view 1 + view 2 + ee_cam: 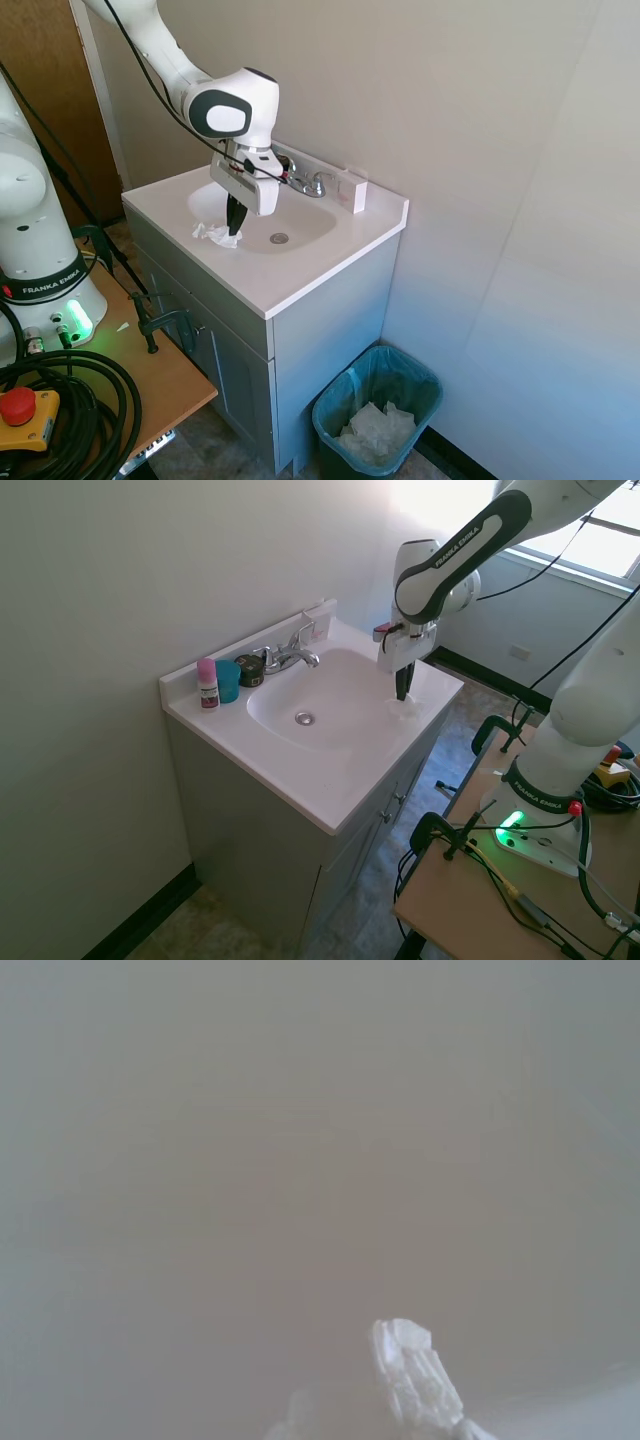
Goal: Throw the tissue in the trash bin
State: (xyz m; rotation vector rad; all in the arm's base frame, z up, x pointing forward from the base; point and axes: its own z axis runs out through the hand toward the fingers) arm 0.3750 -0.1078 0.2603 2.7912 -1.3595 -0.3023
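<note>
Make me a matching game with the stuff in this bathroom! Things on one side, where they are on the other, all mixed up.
Things:
1. tissue
2. trash bin
3. teal cup
4. gripper

Places:
A. on the floor beside the cabinet
B. on the counter next to the faucet
C. on the sink's front rim
D. right down at the tissue

Pairs: 1-C, 2-A, 3-B, 4-D

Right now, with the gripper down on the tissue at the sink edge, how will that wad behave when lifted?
The tissue looks thin and crumpled, so probably very light and floppy, with loose edges drooping from the gripper. It should compress rather than slip. It lies flat on the sink rim, so rolling seems unlikely.
</note>
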